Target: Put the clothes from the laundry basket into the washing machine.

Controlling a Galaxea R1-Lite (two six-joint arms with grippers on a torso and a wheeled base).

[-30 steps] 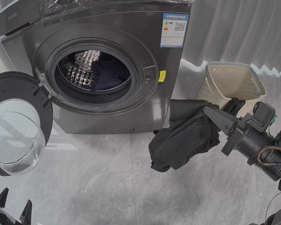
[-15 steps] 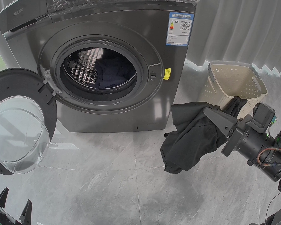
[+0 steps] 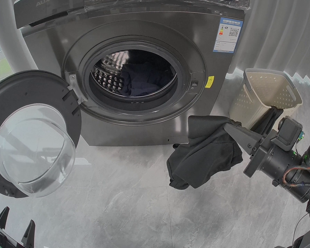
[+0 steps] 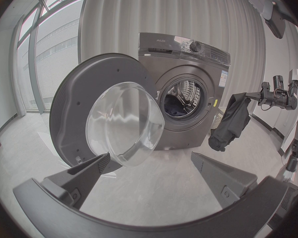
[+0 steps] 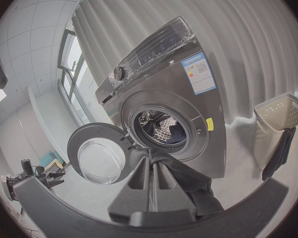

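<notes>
My right gripper (image 3: pixel 228 125) (image 5: pixel 152 161) is shut on a dark grey garment (image 3: pixel 203 150) (image 5: pixel 185 179) that hangs above the floor, to the lower right of the washing machine (image 3: pixel 134 28) opening. The drum (image 3: pixel 134 74) holds dark blue clothing (image 3: pixel 141 81), and the round door (image 3: pixel 31 131) stands swung wide to the left. A beige laundry basket (image 3: pixel 270 86) stands right of the machine with a black piece of clothing (image 3: pixel 272 116) (image 5: pixel 279 154) draped over its front rim. My left gripper (image 4: pixel 149 169) (image 3: pixel 15 221) is open and low at the near left, holding nothing.
Grey tiled floor (image 3: pixel 127 197) stretches in front of the machine. White curtains (image 3: pixel 286 24) hang behind the basket. The open door's glass bowl (image 4: pixel 122 123) bulges out close to my left gripper.
The head view has shifted, so the machine sits farther right and closer in the picture. The right gripper keeps hold of the hanging garment, which has swung slightly.
</notes>
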